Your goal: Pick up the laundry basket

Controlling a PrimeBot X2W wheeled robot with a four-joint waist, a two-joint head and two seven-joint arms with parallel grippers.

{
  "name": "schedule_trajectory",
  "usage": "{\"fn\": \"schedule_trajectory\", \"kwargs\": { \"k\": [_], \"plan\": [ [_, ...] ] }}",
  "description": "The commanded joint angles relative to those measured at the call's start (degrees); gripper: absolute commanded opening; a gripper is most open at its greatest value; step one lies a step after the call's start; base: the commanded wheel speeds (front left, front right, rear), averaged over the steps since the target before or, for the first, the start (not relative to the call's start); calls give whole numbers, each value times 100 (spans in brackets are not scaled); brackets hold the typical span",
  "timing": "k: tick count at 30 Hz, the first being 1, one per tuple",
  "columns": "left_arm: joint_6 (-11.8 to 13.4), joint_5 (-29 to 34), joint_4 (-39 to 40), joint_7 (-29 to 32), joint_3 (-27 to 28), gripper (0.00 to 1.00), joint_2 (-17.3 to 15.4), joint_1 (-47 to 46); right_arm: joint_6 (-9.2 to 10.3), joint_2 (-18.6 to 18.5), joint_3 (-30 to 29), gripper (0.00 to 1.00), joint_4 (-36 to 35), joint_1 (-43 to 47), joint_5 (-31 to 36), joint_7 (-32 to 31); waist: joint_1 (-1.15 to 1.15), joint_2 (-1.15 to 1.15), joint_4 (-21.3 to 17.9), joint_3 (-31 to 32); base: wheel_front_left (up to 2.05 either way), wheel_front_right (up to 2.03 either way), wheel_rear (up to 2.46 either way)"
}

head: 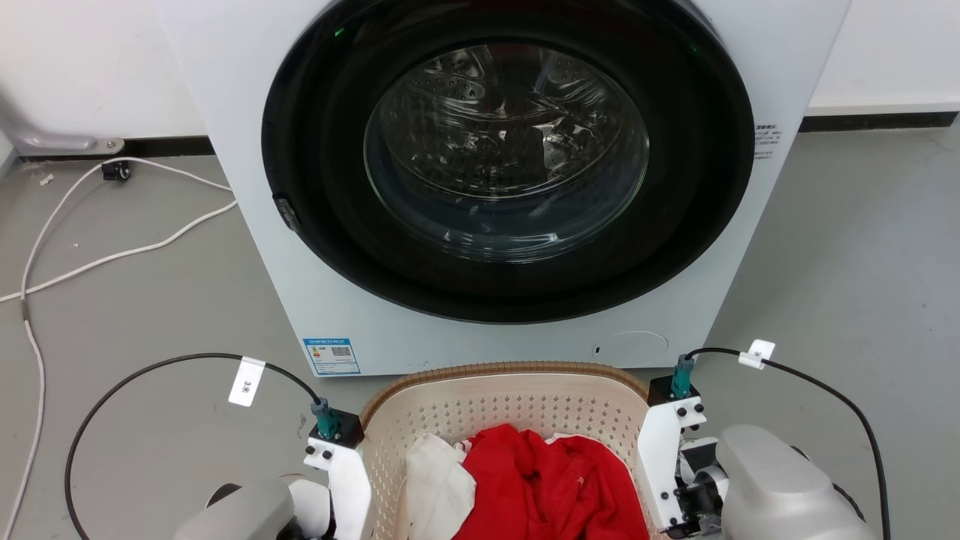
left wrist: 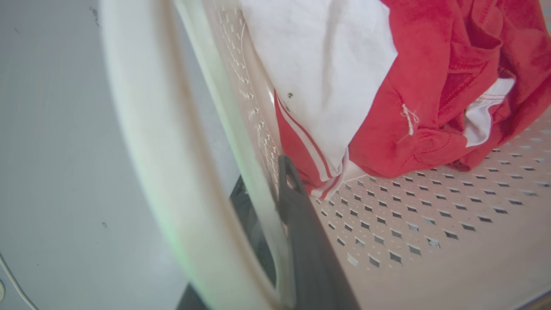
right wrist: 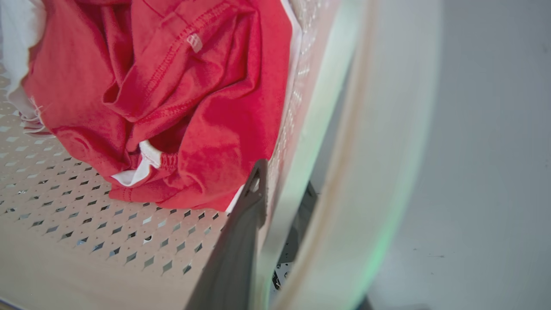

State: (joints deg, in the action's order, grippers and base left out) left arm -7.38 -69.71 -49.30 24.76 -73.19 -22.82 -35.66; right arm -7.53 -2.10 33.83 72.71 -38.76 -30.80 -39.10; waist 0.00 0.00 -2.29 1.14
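Left gripper (left wrist: 262, 178) clamped across laundry basket (head: 495, 409) side wall, right gripper (right wrist: 284, 181) likewise; inside, red garment (head: 547, 480), white cloth (head: 439, 480); just behind, washing machine (head: 247, 112).

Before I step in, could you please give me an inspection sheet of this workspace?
Surface: grey floor.
Job's things: laundry basket before the washing machine, holding a red garment and white cloth.
Clutter: small white scrap on the floor, far left.
Pincers: left pincer and right pincer each straddle a basket side wall, closed on it.
Cables: white cable trailing on the floor at left; black wrist cables looping from both arms.
Surroundings: washer door shut; white wall behind.
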Motion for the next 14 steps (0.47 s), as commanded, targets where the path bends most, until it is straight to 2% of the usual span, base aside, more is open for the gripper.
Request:
{"fn": "schedule_trajectory", "kwargs": {
  "k": [1, 14],
  "plan": [
    [-9, 91, -51, 6, -38, 0, -121, 38, 8, -141, 31, 0, 28, -112, -9, 20, 0, 0, -1, -5, 0, 0, 0],
    [-9, 79, -35, 41, -38, 0, -113, 69, 8, -141, 66, 0, 58, -121, -71, 18, 0, 0, -2, 2, 0, 0, 0]
  ]
}}
